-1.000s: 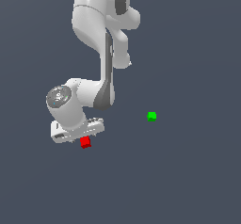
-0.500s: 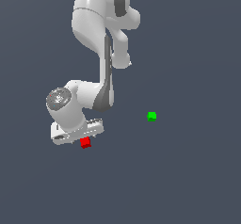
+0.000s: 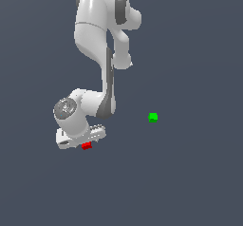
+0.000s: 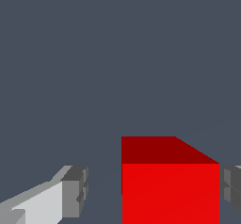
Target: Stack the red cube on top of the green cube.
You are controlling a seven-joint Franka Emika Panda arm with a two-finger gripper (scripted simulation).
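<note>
Red cube point(image 4: 170, 185): it is sitting low between the two finger pads in the wrist view, nearer to one pad than to the other. In the exterior view the red cube point(image 3: 86, 146) is showing only as a small red patch peeking out under the white hand, toward the exterior view's left.

Contact with the cube: one dark pad point(image 4: 231, 190) is lying just beside the cube's edge, though whether it is touching cannot be told. The other pad point(image 4: 75, 192) is standing clearly apart from the cube, with bare grey surface showing in the gap.

Fingers point(image 4: 153, 190): they are standing spread wider than the cube, straddling it and not yet gripping it. In the exterior view the fingers point(image 3: 85, 143) are mostly hiding behind the hand, so their spread cannot be read there.

Green cube point(image 3: 153, 117): it is resting alone on the grey desk point(image 3: 190, 173), well apart from the red cube, toward the exterior view's right and a little higher in that picture. Nothing is lying on top of it.

Arm point(image 3: 102, 44): the white arm is reaching down from the top of the exterior view, its wrist bending low over the red cube.
</note>
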